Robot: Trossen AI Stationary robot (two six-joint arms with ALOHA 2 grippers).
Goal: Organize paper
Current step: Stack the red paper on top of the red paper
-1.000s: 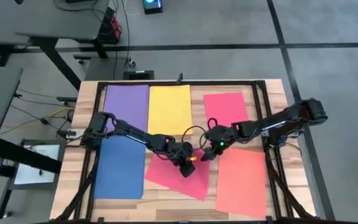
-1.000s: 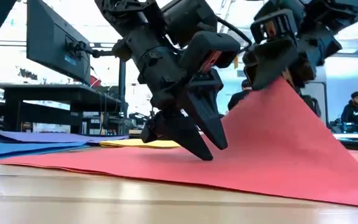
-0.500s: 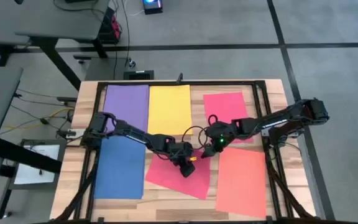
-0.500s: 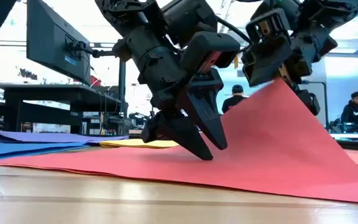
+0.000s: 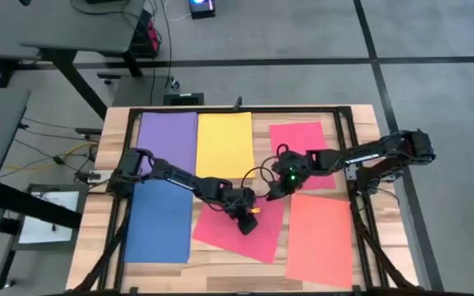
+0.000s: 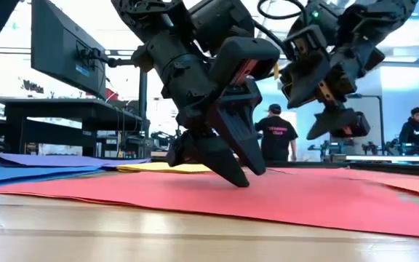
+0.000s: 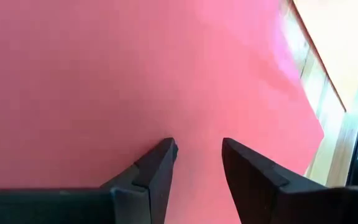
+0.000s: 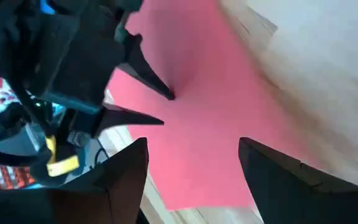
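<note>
Near edge of the desk [image 5: 97, 215], high view: blue sheet [image 5: 158, 222] at about 7 o'clock, orange-coral sheet [image 5: 319, 239] at about 5 o'clock, both lying square to the desk edges. Between them the skewed red-pink sheet [image 5: 239, 229] sits rotated out of line, so it is probably the one in hand.

Left end effector [image 5: 246, 219] is on this skewed sheet, near its 12 o'clock edge. Low view shows its fingertips [image 6: 228, 172] pressed down onto the paper; left wrist view shows the fingers parted, nothing between them but flat red-pink surface. Judgement: it acts as a pin, holding the sheet by downward pressure, not by pinching.

Right end effector [image 5: 276, 191] hovers just at 1 o'clock of the left one, above the sheet's far corner. Right wrist view shows its fingers spread wide and empty; low view shows it clear of the paper, which lies flat. Released.

Far row, 10 to 2 o'clock: purple sheet [image 5: 169, 138], yellow sheet [image 5: 224, 144], second red-pink sheet [image 5: 296, 145], the last partly under the right arm. Purple and yellow look aligned side by side.

Judgement: the skewed sheet remains to be squared into the gap in the near row.
</note>
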